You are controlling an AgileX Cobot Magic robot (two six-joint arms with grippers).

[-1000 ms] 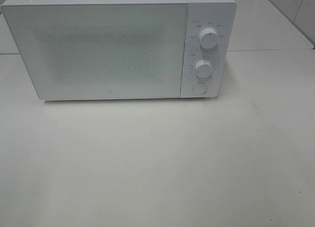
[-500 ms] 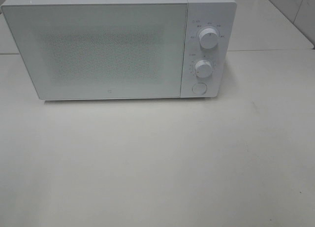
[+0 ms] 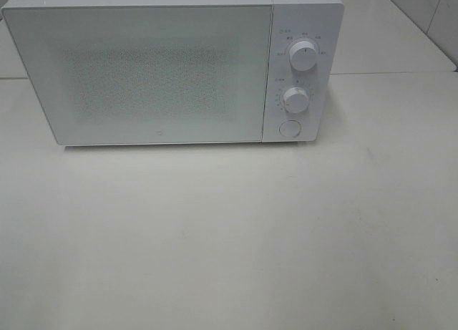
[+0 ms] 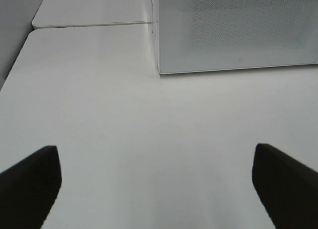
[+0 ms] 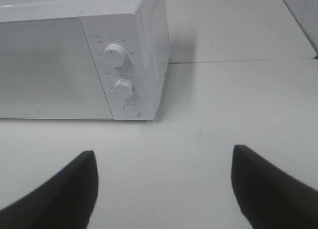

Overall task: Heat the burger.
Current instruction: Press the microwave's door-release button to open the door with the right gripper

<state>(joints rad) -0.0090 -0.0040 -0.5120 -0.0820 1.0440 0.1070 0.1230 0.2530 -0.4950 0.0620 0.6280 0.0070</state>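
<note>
White microwave [image 3: 172, 65] stands at the back of the pale surface [image 3: 229, 237], door [image 3: 143, 72] shut; its speckled window shows nothing of the inside. On the right-hand panel, an upper dial [image 3: 303, 56] and a lower dial [image 3: 295, 99] sit above a round button [image 3: 289, 127]. The burger cannot be located in any view. Left jaws: spread wide, holding nothing, over the surface. Right jaws: likewise parted, empty, facing the control panel.

The microwave [image 3: 300, 15] is plain white, its door [image 3: 143, 76] pale grey-green with a fine dotted mesh, its knobs [image 3: 304, 56] white. The table [image 3: 229, 237] is off-white. The left gripper [image 4: 156, 187] and right gripper [image 5: 164, 189] are black.
</note>
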